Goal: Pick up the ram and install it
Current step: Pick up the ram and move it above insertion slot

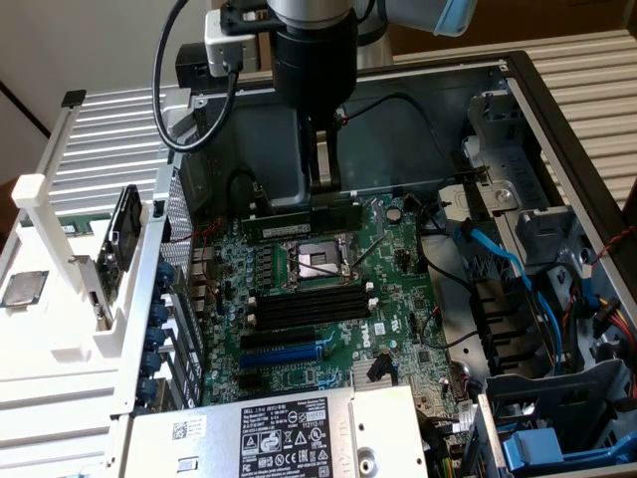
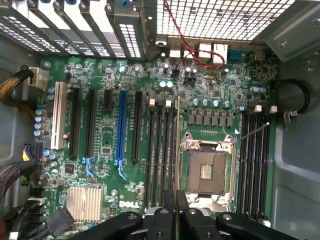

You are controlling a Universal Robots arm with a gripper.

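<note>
Clearly, I had the gripper (image 1: 323,197) pinching the long, flat ram (image 1: 284,223) edgewise above the green motherboard (image 1: 398,299), near its square socket (image 1: 314,261).

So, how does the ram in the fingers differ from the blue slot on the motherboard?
The ram is a dark green board with a pale label; the blue slot is plain blue. The ram is held over the motherboard, clamped by the fingers; the blue slot sits fixed on it, empty. Both are long, narrow and run roughly the same way.
</note>
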